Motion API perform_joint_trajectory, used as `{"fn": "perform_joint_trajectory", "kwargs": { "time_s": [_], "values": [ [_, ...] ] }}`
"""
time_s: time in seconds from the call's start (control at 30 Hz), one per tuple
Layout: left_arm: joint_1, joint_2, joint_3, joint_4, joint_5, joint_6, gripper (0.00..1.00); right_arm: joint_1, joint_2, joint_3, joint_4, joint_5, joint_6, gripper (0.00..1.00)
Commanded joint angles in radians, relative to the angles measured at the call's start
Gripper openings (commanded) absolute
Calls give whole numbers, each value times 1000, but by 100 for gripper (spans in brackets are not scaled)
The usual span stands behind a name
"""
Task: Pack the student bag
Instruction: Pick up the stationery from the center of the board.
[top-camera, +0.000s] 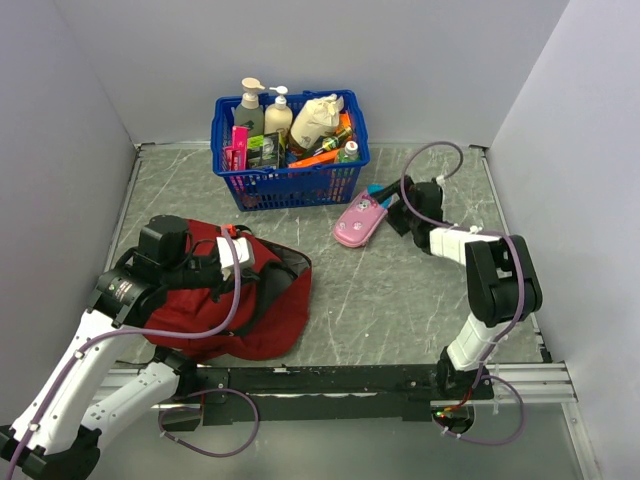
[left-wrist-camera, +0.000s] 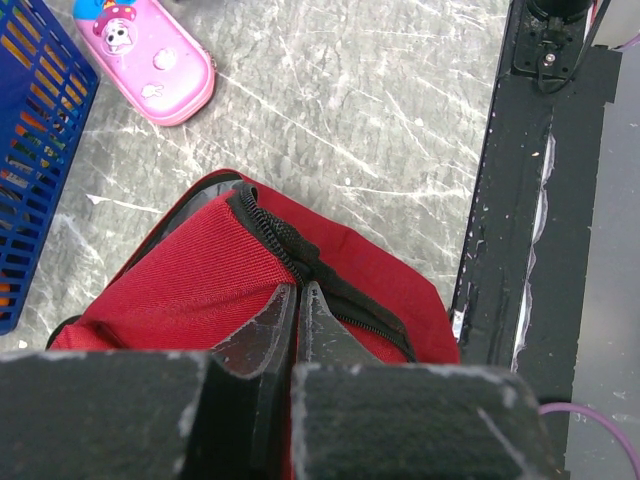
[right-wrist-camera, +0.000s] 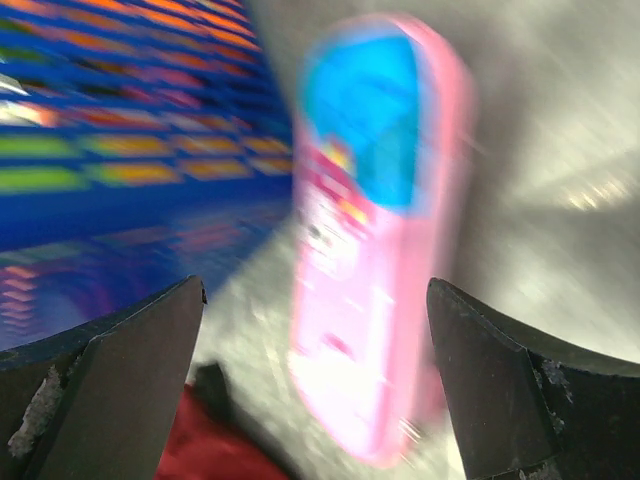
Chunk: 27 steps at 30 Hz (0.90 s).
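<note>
Now, bag (top-camera: 255, 315): lying slumped on the surface (top-camera: 400, 300) at 8 o'clock, red fabric bunching under the left arm.
Left hand (left-wrist-camera: 298, 297): clamping together on the bag's black zipper edge.
Right hand (top-camera: 393, 208): holding its fingers wide apart, facing the pink case.
Pink case (top-camera: 360, 222): lying flat toward 1 o'clock, just beside the basket.
Basket (top-camera: 290, 185): sitting at 12 o'clock, carrying bottles (top-camera: 262, 108).

Left hand (left-wrist-camera: 298, 300) pinched closed, right hand (right-wrist-camera: 315, 290) spread wide, held low.
</note>
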Motion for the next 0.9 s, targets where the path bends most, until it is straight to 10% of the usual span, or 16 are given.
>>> {"fn": "perform_joint_trajectory", "kwargs": {
  "time_s": [0.0,0.43,0.87],
  "values": [
    [1,-12,-7,81,72,-18,1,-7,-66,-73,-64,-12,8,100],
    [0,-6,21,68,75,-16,1,87,172,126,-144,71,177,100],
    [3,-32,10,63,70,-21,1,105,224,31,260,65,230,91]
  ]
}}
